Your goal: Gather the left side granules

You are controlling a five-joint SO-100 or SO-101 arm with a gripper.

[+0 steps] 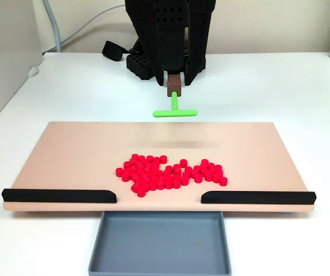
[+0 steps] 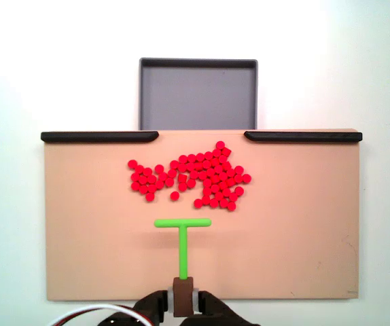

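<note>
Going L to R in the top-down fixed view: we see the left black rail (image 2: 100, 136) on the far edge of the tan board (image 2: 79, 231), then the gap w/ the grey tray (image 2: 198, 92) just beyond it, then the right black rail (image 2: 302, 136). The granules (image 2: 191, 180) lie mid-board in one loose patch, near the gap but not in it; the patch's left lobe is thinner, w/ one pellet slightly apart on the near side. Our gripper (image 2: 183, 293) sits at the near board edge, closed on the brown block at the stem end of the green T-shaped pusher (image 2: 182, 234); its bar is between gripper and pile, not touching any pellet. In the front fixed view the bar (image 1: 175, 112) appears raised over the white worktop (image 1: 303, 86) behind the board. We judge the pellets light, hard, smooth: they'll slide and roll, prob. scatter if hit fast. No point pinching them, so we'd sweep w/ the bar's flat face, starting outside the left lobe.
</note>
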